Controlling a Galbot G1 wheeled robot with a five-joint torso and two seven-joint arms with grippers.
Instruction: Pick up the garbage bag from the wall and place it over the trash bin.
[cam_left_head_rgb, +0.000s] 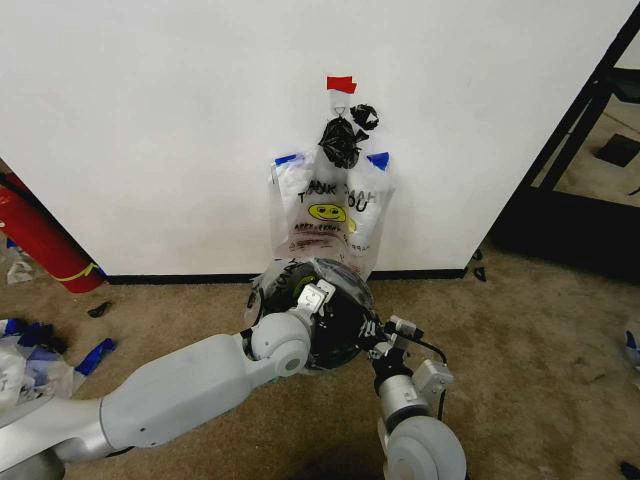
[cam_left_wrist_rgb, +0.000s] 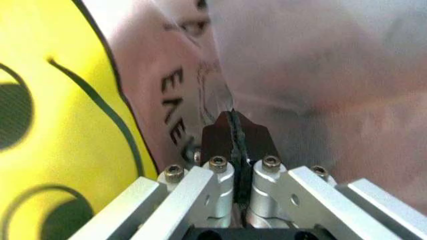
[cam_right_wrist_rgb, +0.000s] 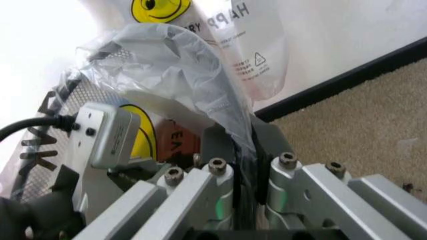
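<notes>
The trash bin (cam_left_head_rgb: 345, 322), black mesh, stands on the carpet at the foot of the wall (cam_left_head_rgb: 160, 120). A see-through garbage bag (cam_left_head_rgb: 290, 278) with a yellow smiley is bunched over its rim. My left gripper (cam_left_head_rgb: 322, 292) is at the bin's top, shut on that film (cam_left_wrist_rgb: 300, 75), its fingertips (cam_left_wrist_rgb: 233, 120) pressed together. My right gripper (cam_left_head_rgb: 372, 328) is at the rim's right side, shut on a fold of the same bag (cam_right_wrist_rgb: 167, 55); the mesh (cam_right_wrist_rgb: 40, 130) shows behind. A second smiley bag (cam_left_head_rgb: 330, 215) hangs on the wall above.
A black knotted bundle (cam_left_head_rgb: 345, 135) hangs under red tape (cam_left_head_rgb: 341, 84). A red cylinder (cam_left_head_rgb: 35, 240) leans at far left, with blue scraps and plastic (cam_left_head_rgb: 30, 350) on the carpet. A black frame (cam_left_head_rgb: 590, 120) stands at right. A black baseboard (cam_left_head_rgb: 180, 278) runs along the wall.
</notes>
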